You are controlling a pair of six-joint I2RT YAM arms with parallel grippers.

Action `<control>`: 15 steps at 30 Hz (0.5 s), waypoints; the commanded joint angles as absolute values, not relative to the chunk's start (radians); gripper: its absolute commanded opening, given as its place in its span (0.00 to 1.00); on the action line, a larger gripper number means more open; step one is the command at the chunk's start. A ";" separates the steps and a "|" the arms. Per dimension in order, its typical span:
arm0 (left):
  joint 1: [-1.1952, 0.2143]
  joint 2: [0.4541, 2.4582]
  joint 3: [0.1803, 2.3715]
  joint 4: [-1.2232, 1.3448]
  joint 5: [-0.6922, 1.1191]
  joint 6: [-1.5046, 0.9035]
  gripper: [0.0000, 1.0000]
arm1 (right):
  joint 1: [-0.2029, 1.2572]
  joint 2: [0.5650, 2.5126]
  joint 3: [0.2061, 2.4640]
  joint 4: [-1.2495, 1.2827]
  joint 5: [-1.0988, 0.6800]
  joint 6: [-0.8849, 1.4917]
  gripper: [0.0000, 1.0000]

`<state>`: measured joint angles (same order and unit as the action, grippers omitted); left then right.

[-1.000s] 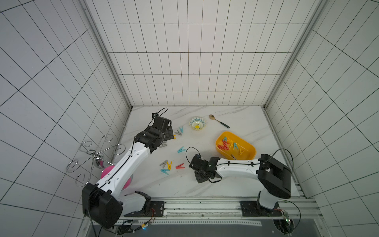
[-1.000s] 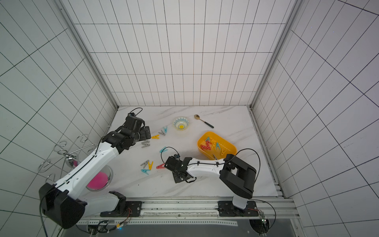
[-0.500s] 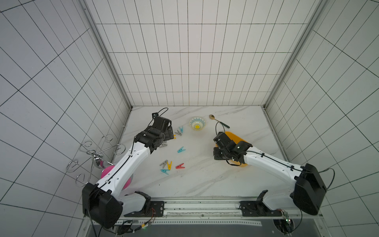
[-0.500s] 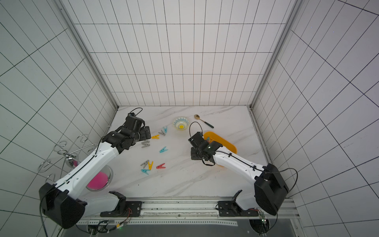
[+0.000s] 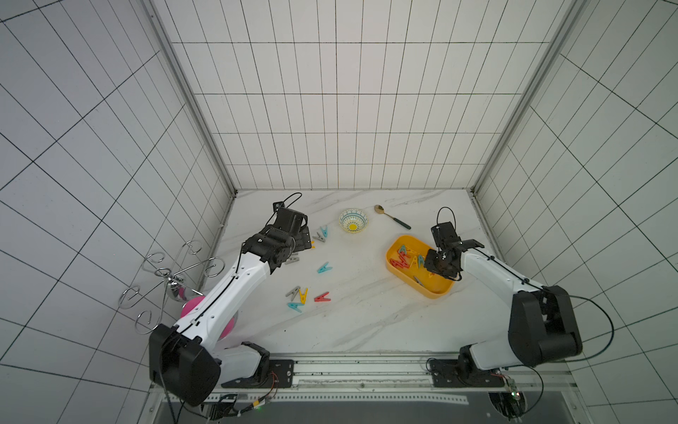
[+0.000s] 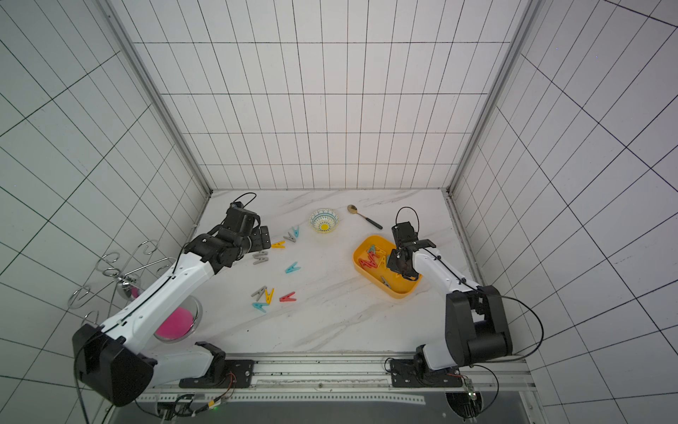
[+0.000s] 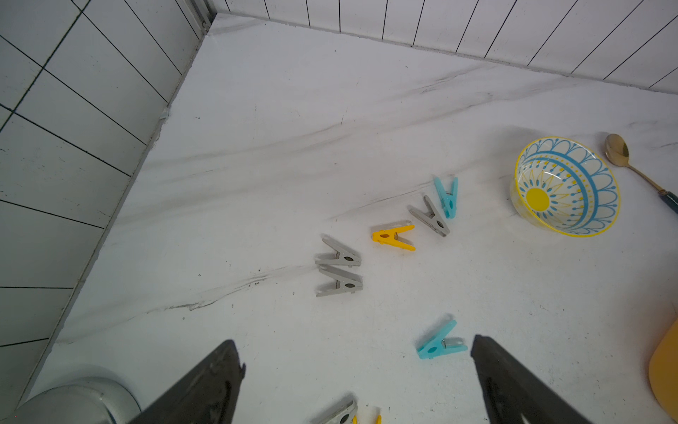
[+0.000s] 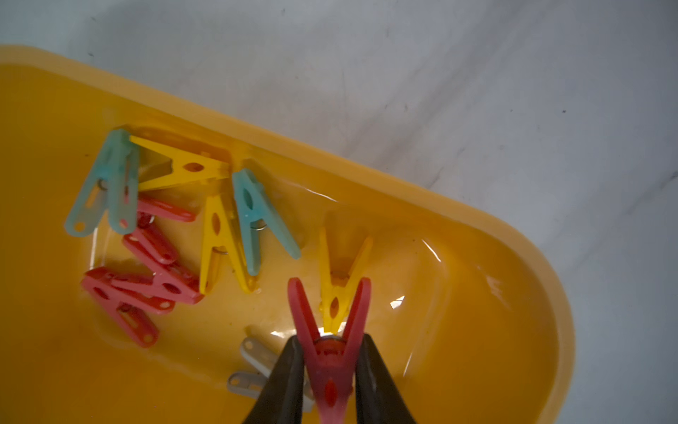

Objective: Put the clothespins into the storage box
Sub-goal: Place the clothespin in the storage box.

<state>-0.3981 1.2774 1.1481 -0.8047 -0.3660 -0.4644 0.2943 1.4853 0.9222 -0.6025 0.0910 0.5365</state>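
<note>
Right gripper [image 8: 330, 341]: jaws clamped on a red clothespin [image 8: 330, 370], gripped across its flat sides at the spring, legs pointing away from the wrist. It hangs just above the floor of the yellow storage box [image 8: 403, 191], not yet let go. Under and beside it in the box lie a yellow pin [image 8: 335, 290], a grey pin [image 8: 253, 367], and further off a mixed pile of teal, yellow and red ones, roughly nine in all.

In both top views the box [image 5: 436, 293] sits on the right of the table, mid depth.

Left gripper [image 7: 356, 345]: jaws wide apart, holding nothing, hovering over the far-left pins. Loose there: two grey pins [image 7: 339, 270] touching, a yellow one [image 7: 392, 236], a grey and teal pair [image 7: 438, 207], and a single teal pin [image 7: 438, 341] nearest the fingertips. A near cluster of four [image 5: 304, 298] lies mid table.

Patterned bowl [image 5: 353, 220] and spoon [image 5: 392, 216] sit far centre and are not part of the job.

Handling guess: the pins look light, stiff and smooth, likely to skid if nudged. Best pinched across the flat sides at the spring; squeezing the splayed legs would probably spring it open or pop it out.
</note>
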 commanded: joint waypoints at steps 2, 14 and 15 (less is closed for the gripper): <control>-0.395 1.296 1.170 -0.782 -0.351 -0.468 0.99 | 0.268 1.537 0.915 -0.571 0.103 0.528 0.27; -0.396 1.291 1.156 -0.779 -0.363 -0.465 0.99 | 0.300 1.450 0.985 -0.652 0.077 0.486 0.39; -0.395 1.289 1.153 -0.779 -0.364 -0.465 0.99 | 0.323 1.428 0.999 -0.669 0.079 0.479 0.39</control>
